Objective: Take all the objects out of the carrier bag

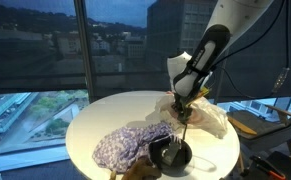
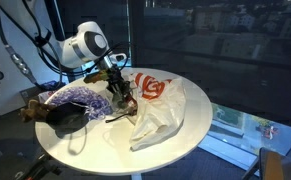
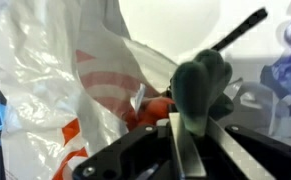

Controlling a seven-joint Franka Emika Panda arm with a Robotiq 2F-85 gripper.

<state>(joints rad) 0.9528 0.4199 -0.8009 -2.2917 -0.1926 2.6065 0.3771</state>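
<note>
A white plastic carrier bag with red print lies on the round white table in both exterior views and fills the left of the wrist view. My gripper is shut on a green, pepper-like object at the bag's mouth. It also shows in both exterior views, just above the table. An orange-red object lies at the bag's opening, beside the jaws. The rest of the bag's inside is hidden.
A purple-blue patterned cloth lies on the table beside the bag. A black pan-like item and a brown object lie near the table edge. Large windows stand behind.
</note>
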